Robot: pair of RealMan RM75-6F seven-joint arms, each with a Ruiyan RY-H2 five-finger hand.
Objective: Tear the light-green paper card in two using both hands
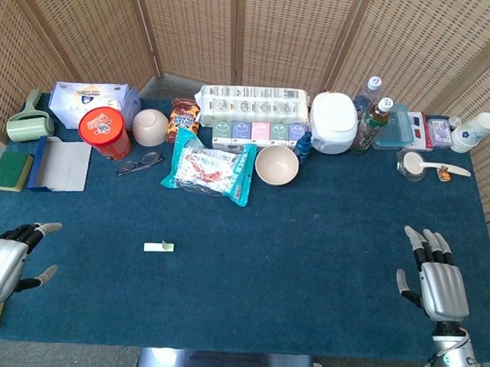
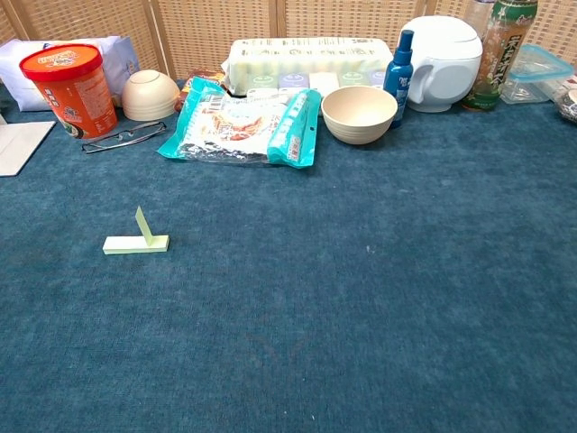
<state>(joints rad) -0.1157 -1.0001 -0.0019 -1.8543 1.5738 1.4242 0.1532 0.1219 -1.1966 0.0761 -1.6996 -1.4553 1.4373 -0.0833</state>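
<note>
The light-green paper card (image 1: 158,246) lies on the blue table cloth left of centre, a small strip with one end folded up; the chest view shows the card (image 2: 137,241) at the left with its flap standing upright. My left hand (image 1: 4,258) hovers at the table's near-left corner, fingers spread, holding nothing, well left of the card. My right hand (image 1: 435,278) is at the near-right corner, fingers spread and empty, far from the card. Neither hand appears in the chest view.
Along the back stand a red cup (image 1: 104,131), a small bowl (image 1: 149,126), glasses (image 1: 139,162), a snack bag (image 1: 209,171), a beige bowl (image 1: 276,165), a tissue pack (image 1: 251,105), a white cooker (image 1: 334,122) and bottles (image 1: 371,123). A sponge (image 1: 11,170) lies far left.
</note>
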